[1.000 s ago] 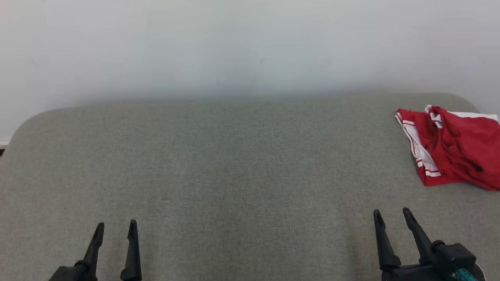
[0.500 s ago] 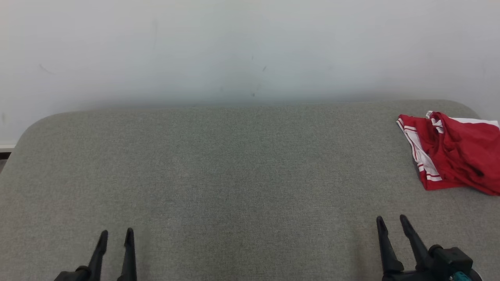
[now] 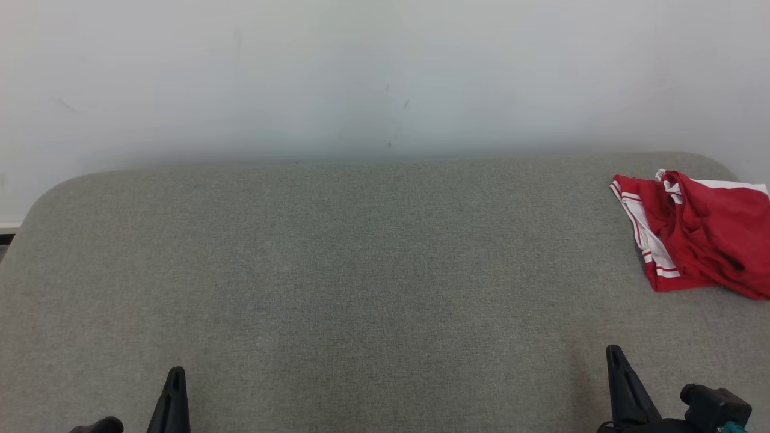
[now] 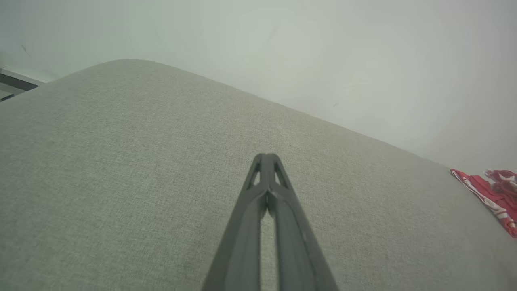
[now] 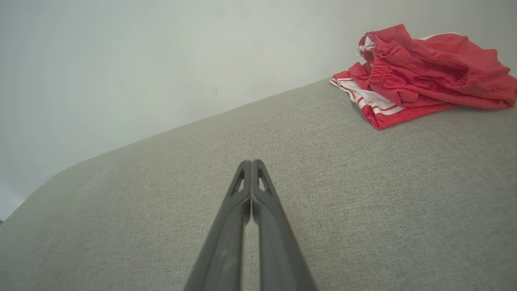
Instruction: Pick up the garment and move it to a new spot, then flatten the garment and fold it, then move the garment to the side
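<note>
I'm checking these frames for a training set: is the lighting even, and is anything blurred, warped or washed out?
Head view: soft, even light, no glare; garment cropped by the right edge. Left wrist view: wide-angle tilt slants the grey surface; left gripper slightly soft up close. Right wrist view: garment crisp but paler, right gripper soft.

Open grey cushion [image 3: 361, 270] spans the width; a crumpled garment [image 3: 701, 237] heaps at its far-right corner, wall [image 3: 361, 72] behind.

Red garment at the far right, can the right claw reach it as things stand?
Probably yes: the red garment lies ahead of the right claw, with bare grey cushion between them. The claw is shut, so it must open first.
</note>
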{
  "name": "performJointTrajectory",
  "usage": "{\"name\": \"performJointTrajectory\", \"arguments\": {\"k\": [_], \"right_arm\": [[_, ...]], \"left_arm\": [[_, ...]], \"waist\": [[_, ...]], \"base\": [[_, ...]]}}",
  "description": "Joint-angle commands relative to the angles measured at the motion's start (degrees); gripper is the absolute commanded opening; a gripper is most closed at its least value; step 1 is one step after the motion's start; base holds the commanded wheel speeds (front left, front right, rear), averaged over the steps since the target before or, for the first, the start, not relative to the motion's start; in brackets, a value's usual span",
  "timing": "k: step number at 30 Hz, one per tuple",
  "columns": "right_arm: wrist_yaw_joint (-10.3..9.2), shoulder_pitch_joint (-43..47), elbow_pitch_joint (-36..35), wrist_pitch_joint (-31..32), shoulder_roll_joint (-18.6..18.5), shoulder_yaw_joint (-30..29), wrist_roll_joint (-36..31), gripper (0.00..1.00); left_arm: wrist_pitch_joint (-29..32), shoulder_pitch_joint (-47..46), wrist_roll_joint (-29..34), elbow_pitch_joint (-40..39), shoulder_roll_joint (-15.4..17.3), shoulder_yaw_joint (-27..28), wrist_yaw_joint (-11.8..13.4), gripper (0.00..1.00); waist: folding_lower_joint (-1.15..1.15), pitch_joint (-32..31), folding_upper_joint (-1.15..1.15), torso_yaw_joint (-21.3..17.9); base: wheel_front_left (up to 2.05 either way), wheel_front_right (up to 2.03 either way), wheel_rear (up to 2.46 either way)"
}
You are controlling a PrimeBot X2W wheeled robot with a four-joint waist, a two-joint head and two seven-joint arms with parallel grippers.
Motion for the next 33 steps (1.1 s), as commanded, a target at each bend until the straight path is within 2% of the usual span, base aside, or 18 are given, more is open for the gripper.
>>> {"name": "performJointTrajectory", "arguments": {"k": [1,20,33], "right_arm": [[-0.01,-1.7,-1.1,0.5,0.0,-0.5,2.7,0.00],[-0.04,-3.1,-1.4,4.5,0.6,-2.3,19.7,0.00],[-0.05,-3.9,-1.5,6.7,0.9,-3.3,28.7,0.00]], "left_arm": [[0.5,-1.6,-2.7,-0.8,0.2,0.4,-0.4,0.00],[4.8,-3.3,-20.1,-0.4,0.0,0.9,-0.9,0.00],[7.2,-4.2,-29.3,-0.1,-0.1,1.3,-1.2,0.00]], "waist": [[-0.01,0.0,0.00,0.0],[-0.01,0.3,0.00,-0.2],[-0.01,0.5,0.00,-0.4]], "base": [[0.00,0.00,0.00],[0.00,0.00,0.00],[0.00,0.00,0.00]]}}
